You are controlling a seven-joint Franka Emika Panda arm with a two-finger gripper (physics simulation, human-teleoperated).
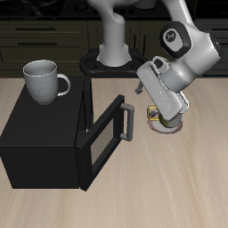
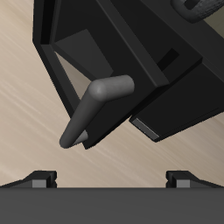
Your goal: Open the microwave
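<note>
Showing in both views, the pincer (image 2: 112,178) gapes wide, apart from the microwave (image 1: 44,134) door's handle (image 2: 94,109).

Apart from a maker's logo on the robot arm's joint, no legible text, labels, brand marks, numbers or signs appear in either view — not on the large matte black box microwave (image 1: 44,142), not on the grey ribbed ceramic mug (image 1: 43,82) standing on it.

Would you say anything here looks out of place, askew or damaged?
Nothing looks damaged or spilled. The microwave door stands partly open, the gripper near its handle. A grey mug sits upright on the microwave's top, an unusual spot.
</note>
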